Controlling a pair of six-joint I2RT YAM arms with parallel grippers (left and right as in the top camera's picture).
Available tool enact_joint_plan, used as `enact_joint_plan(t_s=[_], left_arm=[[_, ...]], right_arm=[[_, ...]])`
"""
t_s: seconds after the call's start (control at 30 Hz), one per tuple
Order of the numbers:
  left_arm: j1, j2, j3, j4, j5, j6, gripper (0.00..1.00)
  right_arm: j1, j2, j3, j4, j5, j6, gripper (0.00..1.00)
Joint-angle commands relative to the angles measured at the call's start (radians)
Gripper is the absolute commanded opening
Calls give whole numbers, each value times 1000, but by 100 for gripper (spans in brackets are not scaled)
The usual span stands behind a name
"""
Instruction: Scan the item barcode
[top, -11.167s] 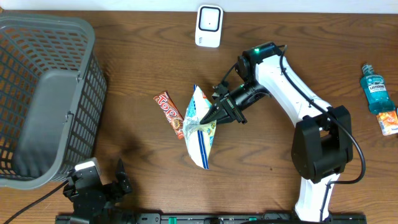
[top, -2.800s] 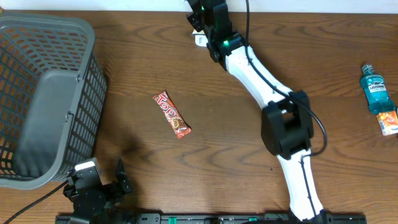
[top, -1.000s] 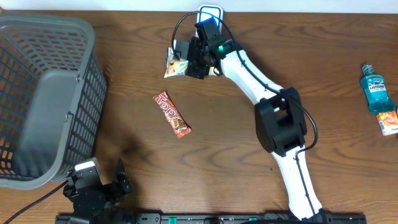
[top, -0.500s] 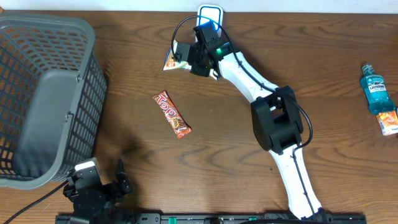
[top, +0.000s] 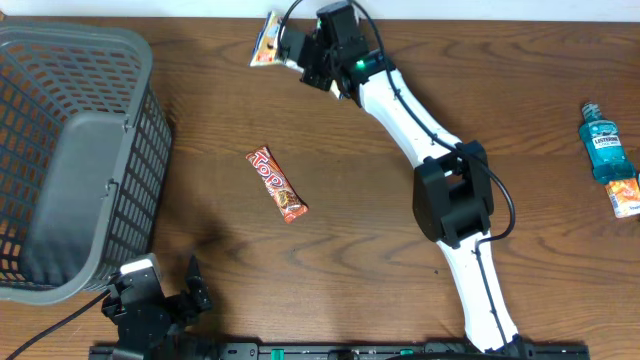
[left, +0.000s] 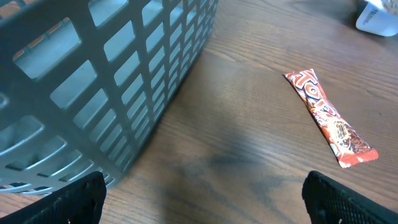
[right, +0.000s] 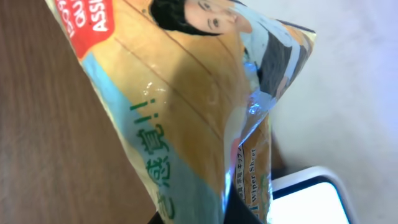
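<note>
My right gripper (top: 297, 45) is shut on a beige and light-blue packet (top: 265, 25) and holds it at the table's far edge. In the right wrist view the packet (right: 186, 93) fills the frame, pinched at its lower end by my right gripper (right: 231, 211). A white scanner (right: 311, 199) shows behind it at the lower right; in the overhead view my arm hides it. No barcode shows on the packet. My left gripper (top: 150, 300) rests open at the near left edge, and in its wrist view the left gripper (left: 202, 199) has bare wood between its fingers.
A red candy bar (top: 277, 184) lies mid-table, also visible in the left wrist view as the candy bar (left: 329, 118). A grey mesh basket (top: 70, 150) fills the left side. A blue mouthwash bottle (top: 603, 143) and an orange pack (top: 625, 195) lie at the right edge.
My right gripper has carried the packet up and a little left toward the far edge, and the arm now covers the scanner. The left arm has not moved.
</note>
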Motion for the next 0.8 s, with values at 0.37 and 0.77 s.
enact_joint_plan(t_s=[0.37,0.77], left_arm=[[2,-2,3,1,-13,-2,98],[2,-2,3,1,-13,-2,98]], right_arm=[[-14,43,19,324,-55,66,1],[-18,76,19,359,42,125,1]])
